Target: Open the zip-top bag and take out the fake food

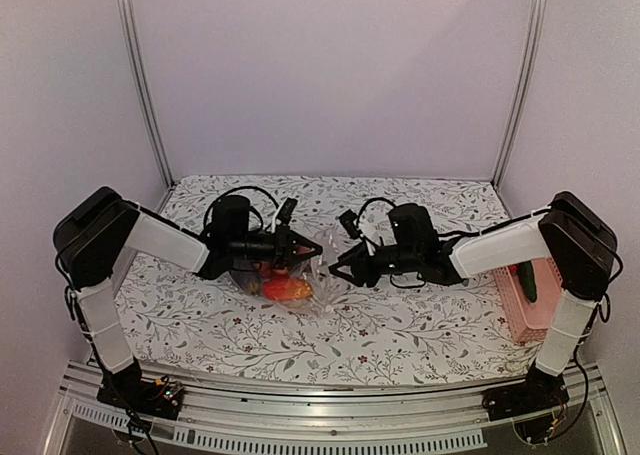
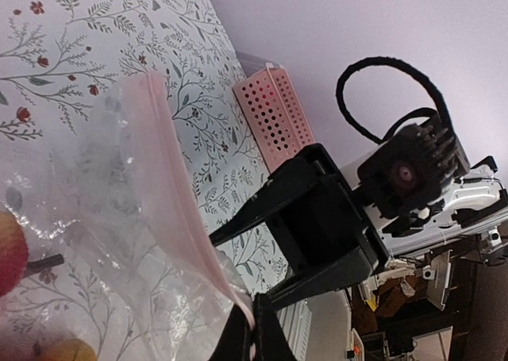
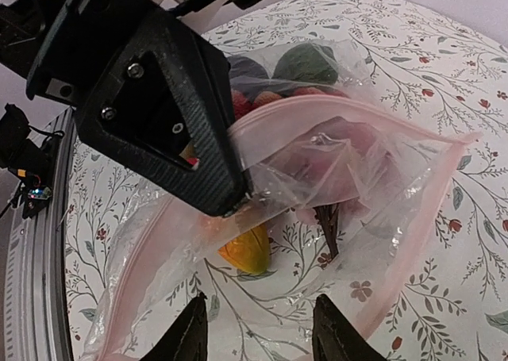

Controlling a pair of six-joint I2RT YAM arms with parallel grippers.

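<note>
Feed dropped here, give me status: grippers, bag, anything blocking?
Left gripper shut on zip-top bag rim. Right gripper open, close to the mouth. Fake food inside. Nothing blocking.

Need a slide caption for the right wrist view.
Left gripper pinches the zip-top bag by its pink rim; right gripper, jaws open, poised beside it; fake food inside.

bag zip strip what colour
Pale pink; the bag's zip strip shows best in the right wrist view.
</note>
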